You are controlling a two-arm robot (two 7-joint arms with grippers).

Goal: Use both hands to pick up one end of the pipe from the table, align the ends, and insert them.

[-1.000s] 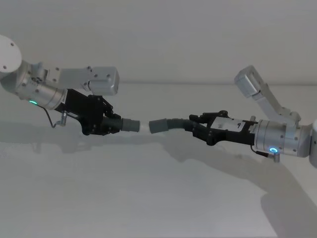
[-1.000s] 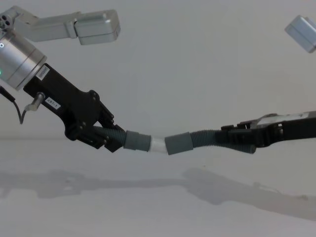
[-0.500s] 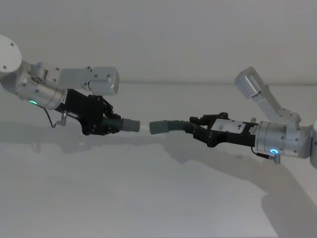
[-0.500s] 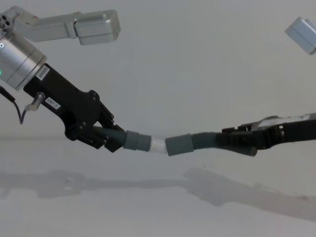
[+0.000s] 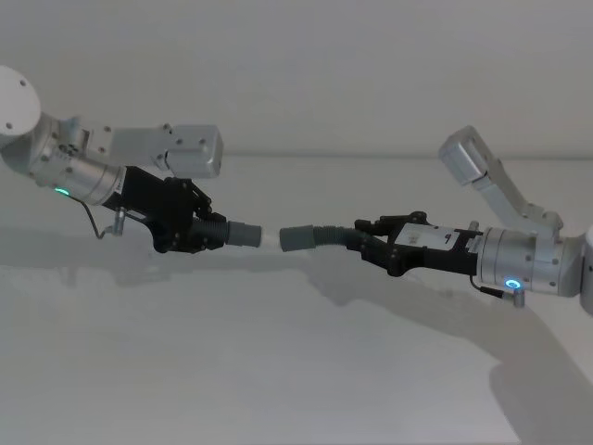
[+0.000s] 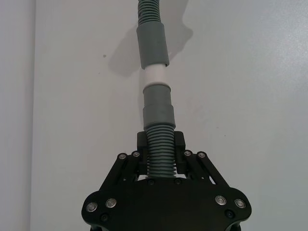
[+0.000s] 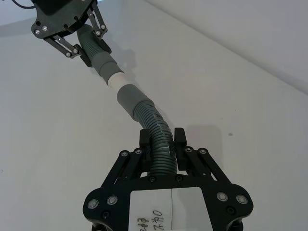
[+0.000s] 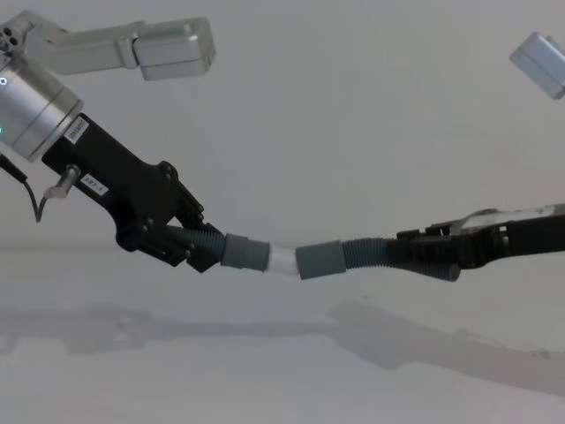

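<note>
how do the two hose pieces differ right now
The left gripper holds the straight hose piece, while the right gripper holds the curved hose piece. The straight piece's cuff carries a white spigot tip; the curved piece's cuff is a plain socket. Both are dark corrugated hose held above the table, cuffs facing each other.

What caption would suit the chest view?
Left gripper and right gripper hold two hose pieces, white spigot tip meeting the socket cuff.
</note>
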